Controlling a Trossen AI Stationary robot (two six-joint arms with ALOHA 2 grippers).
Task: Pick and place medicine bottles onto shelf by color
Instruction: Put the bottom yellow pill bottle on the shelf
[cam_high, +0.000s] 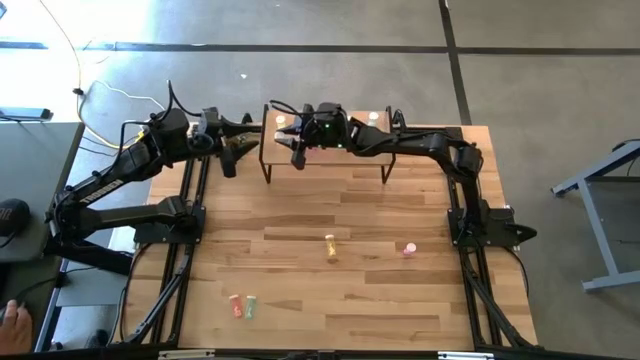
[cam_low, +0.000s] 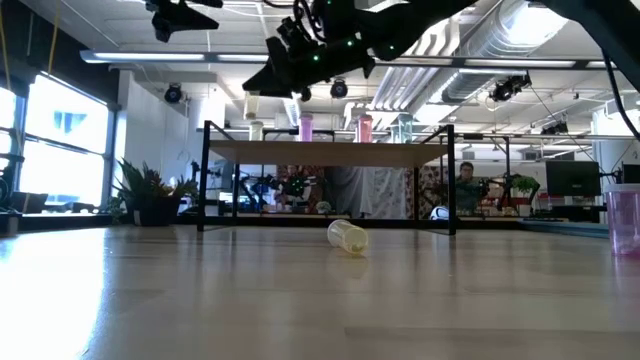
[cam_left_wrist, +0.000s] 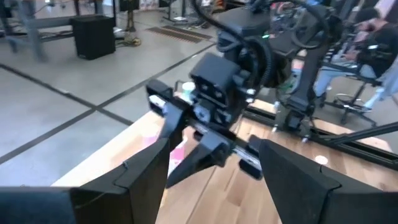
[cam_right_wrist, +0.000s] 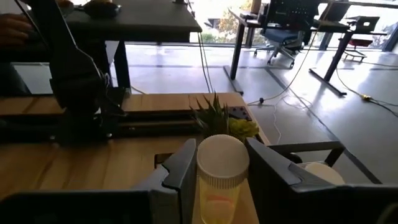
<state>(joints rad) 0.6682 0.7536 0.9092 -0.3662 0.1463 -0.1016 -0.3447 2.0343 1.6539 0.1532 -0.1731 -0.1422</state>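
Placing step: the right gripper (cam_right_wrist: 221, 180) hangs over the shelf (cam_high: 350, 130), jaws clenched on a yellow bottle (cam_right_wrist: 221, 171); next, lower beside matching colours and release. Left gripper (cam_high: 232, 152) waits, jaws released

Open tabletop (cam_high: 350, 210) ahead; shelf (cam_high: 330, 150) crowded (both arms)

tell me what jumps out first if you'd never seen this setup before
The right claw hangs over the shelf at the table's far edge, shut on a yellow bottle with a pale cap. The left claw waits open beside the shelf's left end. Loose bottles lie scattered on the table, including a pink one.
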